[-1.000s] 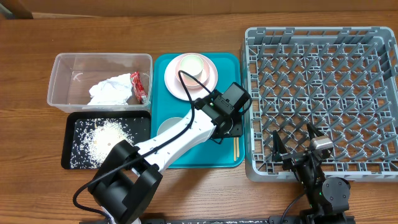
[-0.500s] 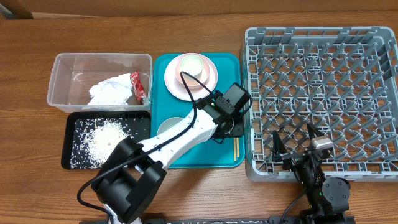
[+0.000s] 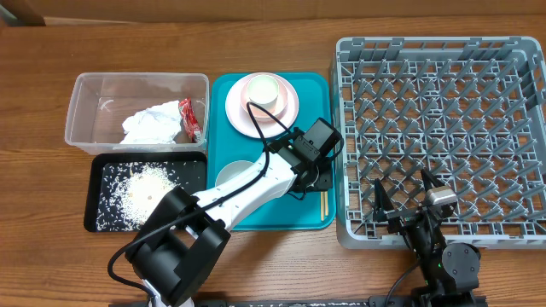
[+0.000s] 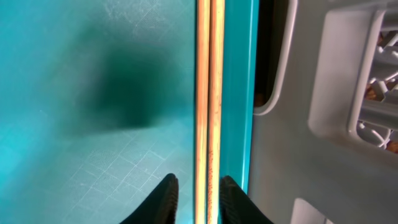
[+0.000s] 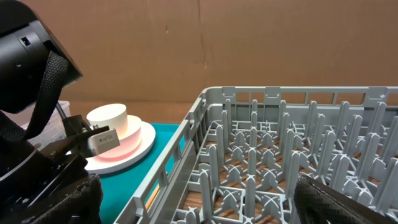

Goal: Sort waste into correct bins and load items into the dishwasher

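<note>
Item: chopsticks (image 4: 202,93), paired, lying on the teal tray (image 4: 93,155) along its rim nearest the dishwasher rack (image 4: 336,74). Tool: left gripper (image 4: 198,186), jaws narrowly apart astride both sticks, not yet pinching. Hazard: an off-centre pinch may catch one stick only, and the other wedges against that rim.

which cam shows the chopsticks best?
Left wrist: the chopsticks run the full frame height, between the left gripper's fingertips. Overhead shows only a short end poking out; right wrist shows only a bit through the rack's side.
</note>
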`<action>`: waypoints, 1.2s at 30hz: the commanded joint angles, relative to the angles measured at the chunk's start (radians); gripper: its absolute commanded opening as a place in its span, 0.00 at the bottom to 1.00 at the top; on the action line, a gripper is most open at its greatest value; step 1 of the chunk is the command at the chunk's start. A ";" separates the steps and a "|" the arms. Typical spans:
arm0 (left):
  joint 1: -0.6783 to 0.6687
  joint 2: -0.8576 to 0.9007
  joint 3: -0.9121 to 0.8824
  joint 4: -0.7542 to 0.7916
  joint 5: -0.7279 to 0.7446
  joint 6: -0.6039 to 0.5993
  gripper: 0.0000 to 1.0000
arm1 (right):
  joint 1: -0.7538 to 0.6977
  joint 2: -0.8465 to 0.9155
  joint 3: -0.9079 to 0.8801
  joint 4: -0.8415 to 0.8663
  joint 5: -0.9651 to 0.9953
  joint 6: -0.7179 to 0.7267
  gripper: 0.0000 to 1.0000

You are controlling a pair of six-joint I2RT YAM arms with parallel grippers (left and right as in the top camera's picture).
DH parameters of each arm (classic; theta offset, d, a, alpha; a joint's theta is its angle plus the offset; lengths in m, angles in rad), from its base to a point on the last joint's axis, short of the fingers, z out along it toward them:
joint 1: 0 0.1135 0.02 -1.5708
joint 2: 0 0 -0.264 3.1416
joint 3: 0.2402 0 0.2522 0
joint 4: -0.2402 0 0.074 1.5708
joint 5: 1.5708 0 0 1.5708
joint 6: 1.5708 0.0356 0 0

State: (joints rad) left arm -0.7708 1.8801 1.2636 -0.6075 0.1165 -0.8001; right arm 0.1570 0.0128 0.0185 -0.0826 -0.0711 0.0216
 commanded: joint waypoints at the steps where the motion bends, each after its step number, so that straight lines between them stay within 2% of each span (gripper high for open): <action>1: -0.001 0.014 -0.006 0.008 0.004 0.019 0.25 | -0.002 -0.010 -0.011 0.004 0.001 -0.007 1.00; 16: -0.002 0.082 -0.006 0.027 0.013 0.018 0.25 | -0.002 -0.010 -0.011 0.004 0.001 -0.007 1.00; 21: -0.002 0.146 -0.006 0.077 0.099 0.018 0.25 | -0.002 -0.010 -0.011 0.004 0.001 -0.007 1.00; 27: -0.002 0.164 -0.006 0.056 0.084 0.018 0.13 | -0.002 -0.010 -0.011 0.004 0.001 -0.007 1.00; 36: 0.000 0.164 -0.006 -0.021 0.006 0.015 0.08 | -0.002 -0.010 -0.011 0.005 0.001 -0.007 1.00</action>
State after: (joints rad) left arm -0.7704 1.9976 1.2808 -0.5949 0.1905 -0.8001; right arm 0.1570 0.0128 0.0185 -0.0830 -0.0711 0.0212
